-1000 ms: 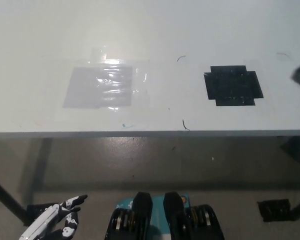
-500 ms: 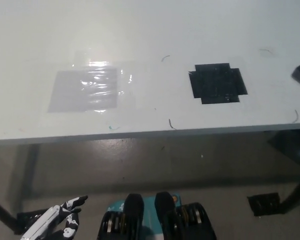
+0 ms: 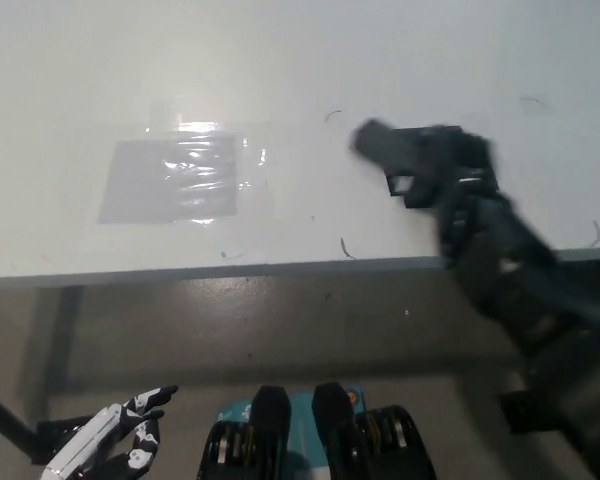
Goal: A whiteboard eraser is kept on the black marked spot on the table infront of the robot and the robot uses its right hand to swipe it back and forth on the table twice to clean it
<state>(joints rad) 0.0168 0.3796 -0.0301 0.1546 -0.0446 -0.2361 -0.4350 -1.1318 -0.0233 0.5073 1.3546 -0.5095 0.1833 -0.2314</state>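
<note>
My right hand (image 3: 435, 165) is out over the table (image 3: 310, 60), blurred, sitting right on top of the black marked spot (image 3: 405, 188), of which only a sliver shows at the hand's lower left edge. A dark blunt shape sticks out from the hand toward the left; it looks to be the whiteboard eraser (image 3: 372, 138) in my grip, but the smear is too heavy to make out my fingers. My arm runs back from there over the table's near edge to the lower right.

I judge this as the start of the job: bringing the eraser, already in hand, in from the right over the spot, with no swipe done. Next I need the grip kept firm, the eraser pressed flat, then a sideways stroke across the bare table toward the shiny clear plastic sheet (image 3: 175, 178) and back, twice.

My white left hand (image 3: 115, 440) rests low at the lower left, off the table, fingers apart and empty.
</note>
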